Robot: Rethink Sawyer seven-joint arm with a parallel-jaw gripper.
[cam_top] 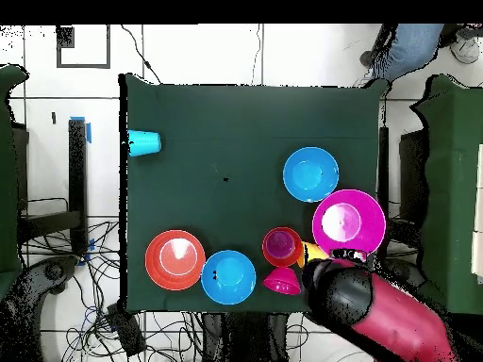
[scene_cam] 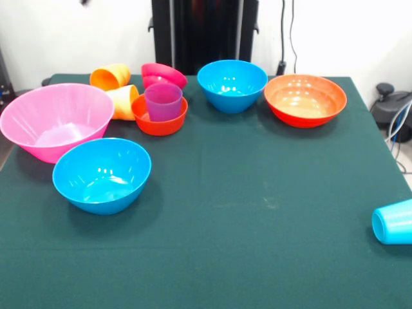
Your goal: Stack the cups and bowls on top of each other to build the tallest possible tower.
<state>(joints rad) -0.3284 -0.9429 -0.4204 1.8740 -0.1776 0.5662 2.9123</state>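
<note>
Red and black arm (cam_top: 377, 306) seen only from overhead, raised well above the surface's corner beside the large pink glossy plastic bowl (scene_cam: 56, 120), its black end section covering the spot where the cups lie. Tool itself not made out in either view; commanded shut, cannot tell whether holding anything. Just beside the arm's end, translucent purple tapered plastic cup (scene_cam: 163, 101) standing upright inside the small orange glossy plastic bowl (scene_cam: 159, 119), the only nested pair. Next to that pair, small magenta plastic bowl (scene_cam: 163, 74) tipped on its side, touching or nearly touching the orange bowl's rim. Orange plastic cup (scene_cam: 110, 76) and yellow-orange plastic cup (scene_cam: 123, 101) lying on their sides, between the magenta bowl and the pink bowl. Pink bowl upright, nothing in it. In front of it in the front view, medium blue plastic bowl (scene_cam: 102, 174), upright and empty, just beside the pink one. Second medium blue plastic bowl (scene_cam: 232, 84) upright and empty, beside the wide orange-red plastic bowl (scene_cam: 305, 100), also empty. Light blue plastic cup (scene_cam: 393, 223) on its side, well apart from everything else, at the edge of the dark green cloth-covered surface (scene_cam: 257, 212).
</note>
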